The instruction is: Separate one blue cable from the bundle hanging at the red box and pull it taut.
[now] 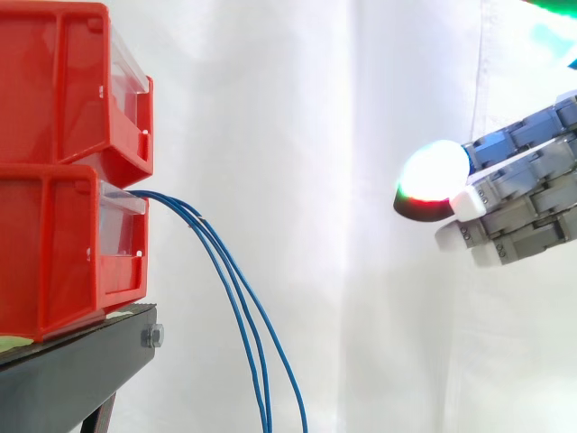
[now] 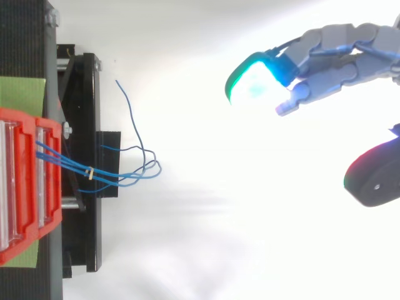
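Presently, side view: my hand (image 1: pixel 518 185) sits right of frame at mid height, fingers extended leftward, nothing held. The blue cables (image 1: pixel 180 207) leave the lower red box (image 1: pixel 63 244) at left and droop steeply to the bottom edge. They lie well apart to the left of the hand, mostly below fingertip level.

Top view: hand (image 2: pixel 337 53) upper right, thumb spread wide from the fingers, empty. Cables (image 2: pixel 94 173) left centre, fanning rightward off the black stand (image 2: pixel 90 237) toward the hand. By my judgement, the reach runs leftward across the frame.
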